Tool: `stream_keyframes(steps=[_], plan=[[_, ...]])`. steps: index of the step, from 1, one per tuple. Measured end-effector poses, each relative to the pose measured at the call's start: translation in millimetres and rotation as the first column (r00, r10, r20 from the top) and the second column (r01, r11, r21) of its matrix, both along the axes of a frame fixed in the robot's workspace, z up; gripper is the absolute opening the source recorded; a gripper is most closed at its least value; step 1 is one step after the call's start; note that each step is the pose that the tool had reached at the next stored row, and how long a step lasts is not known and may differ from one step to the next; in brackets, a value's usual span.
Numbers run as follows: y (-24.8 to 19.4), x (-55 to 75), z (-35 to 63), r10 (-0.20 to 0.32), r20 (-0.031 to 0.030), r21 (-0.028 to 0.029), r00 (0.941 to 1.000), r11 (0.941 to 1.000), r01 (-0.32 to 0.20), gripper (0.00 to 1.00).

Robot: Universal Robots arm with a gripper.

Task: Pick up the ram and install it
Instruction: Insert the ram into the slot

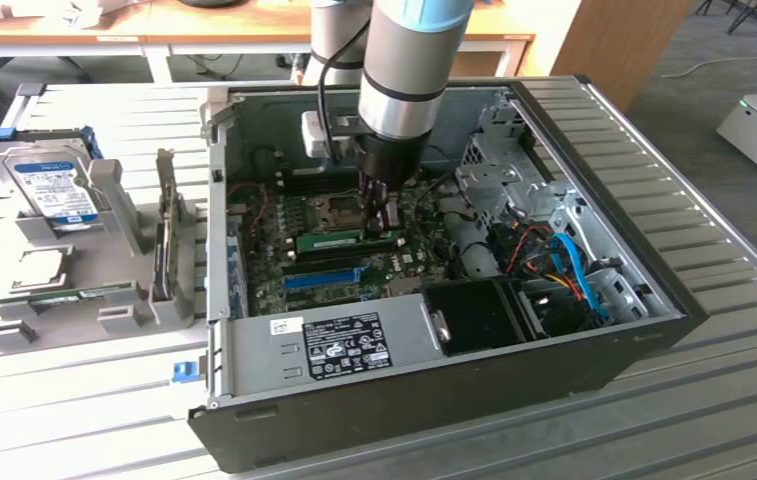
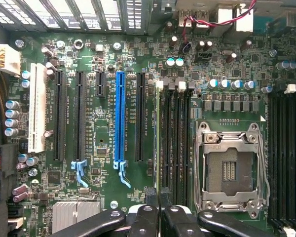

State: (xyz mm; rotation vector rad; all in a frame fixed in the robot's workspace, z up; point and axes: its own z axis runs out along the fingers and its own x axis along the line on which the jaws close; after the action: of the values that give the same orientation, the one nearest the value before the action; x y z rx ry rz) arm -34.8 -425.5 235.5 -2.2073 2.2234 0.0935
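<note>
We see the arm reaching down into the open computer case [image 1: 485,380] on the worktop [image 1: 698,400], at the centre of the exterior frame. Its fingers [image 2: 149,217] pinch one end of the ram [image 2: 158,138], which stands on edge along a memory slot, between the blue expansion slot [image 2: 120,113] and the processor socket [image 2: 230,170]. We judge the pick-up done. The stick is at its slot, but we cannot tell whether it is seated, and it is not yet released.

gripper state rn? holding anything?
Gripper: closed, holding the ram.
</note>
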Motion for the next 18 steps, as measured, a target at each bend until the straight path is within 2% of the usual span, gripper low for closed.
stream_keyframes(steps=[18], plan=[[0.3,0.0,-0.8,-0.014,0.0002,0.0003,0.9999,0.9999,0.014,0.13]])
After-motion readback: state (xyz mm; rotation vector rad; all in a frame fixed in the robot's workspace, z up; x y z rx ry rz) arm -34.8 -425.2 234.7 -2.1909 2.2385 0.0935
